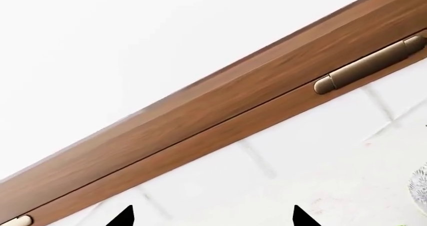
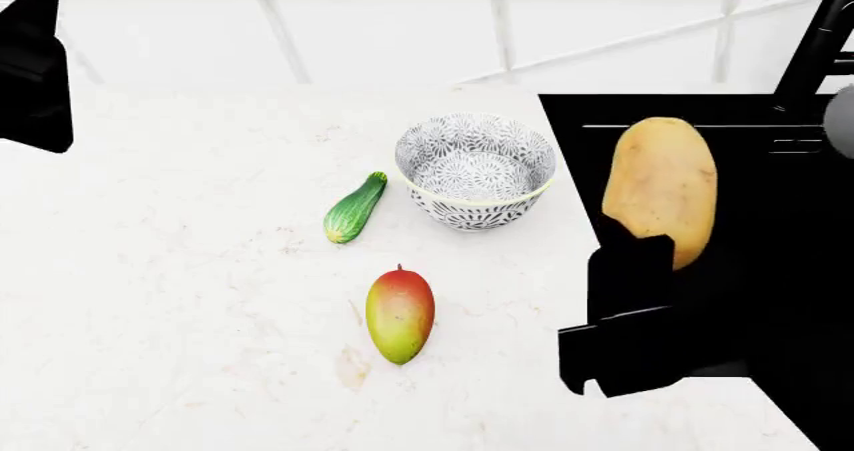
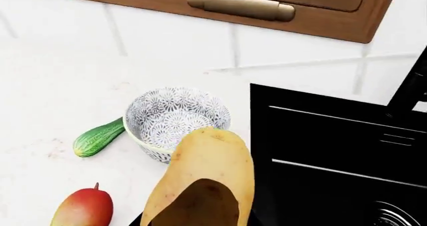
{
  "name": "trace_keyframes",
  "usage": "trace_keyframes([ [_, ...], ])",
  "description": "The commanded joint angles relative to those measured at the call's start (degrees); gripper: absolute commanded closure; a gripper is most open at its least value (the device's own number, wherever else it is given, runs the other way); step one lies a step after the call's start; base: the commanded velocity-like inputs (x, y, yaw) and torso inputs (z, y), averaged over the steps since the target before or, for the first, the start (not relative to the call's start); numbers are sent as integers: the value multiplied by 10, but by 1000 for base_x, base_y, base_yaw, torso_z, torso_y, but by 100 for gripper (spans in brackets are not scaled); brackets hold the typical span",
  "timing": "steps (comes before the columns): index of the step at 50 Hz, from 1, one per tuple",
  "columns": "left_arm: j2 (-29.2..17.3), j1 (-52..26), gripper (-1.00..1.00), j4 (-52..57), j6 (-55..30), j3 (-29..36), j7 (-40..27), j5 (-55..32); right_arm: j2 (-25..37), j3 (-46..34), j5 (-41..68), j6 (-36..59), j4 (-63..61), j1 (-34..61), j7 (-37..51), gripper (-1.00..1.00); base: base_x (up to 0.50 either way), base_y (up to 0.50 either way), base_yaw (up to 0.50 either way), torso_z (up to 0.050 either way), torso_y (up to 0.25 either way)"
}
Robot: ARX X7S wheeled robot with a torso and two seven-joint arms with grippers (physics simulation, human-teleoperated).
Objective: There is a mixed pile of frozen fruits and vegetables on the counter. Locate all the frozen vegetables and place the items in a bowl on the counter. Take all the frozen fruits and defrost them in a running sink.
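My right gripper (image 2: 638, 259) is shut on the tan potato (image 2: 661, 186), holding it up over the left edge of the black sink (image 2: 761, 231). In the right wrist view the potato (image 3: 208, 166) fills the foreground and hides the fingertips, just short of the patterned bowl (image 3: 175, 118). The bowl (image 2: 475, 171) stands empty on the white counter (image 2: 174, 301), with the green cucumber (image 2: 354, 208) lying to its left. The red-green mango (image 2: 399, 313) lies nearer the front. My left gripper (image 1: 212, 218) is open, raised at the far left, with nothing between its fingers.
A black faucet (image 2: 821, 41) rises at the sink's back right, and the ribbed drain (image 3: 400, 216) shows in the basin. Wooden cabinets with brass handles (image 3: 240, 5) hang over the tiled wall. The left wrist view shows a cabinet's underside (image 1: 233, 100).
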Motion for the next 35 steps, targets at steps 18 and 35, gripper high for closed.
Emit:
trace_keyframes([
  [18, 168, 70, -100, -167, 170, 9, -21, -41, 18, -12, -105, -2, 21, -62, -76, 100, 0, 0, 0, 0, 0],
  [35, 203, 125, -100, -236, 214, 19, -8, -74, 37, -26, -155, -9, 14, -112, -94, 100, 0, 0, 0, 0, 0],
])
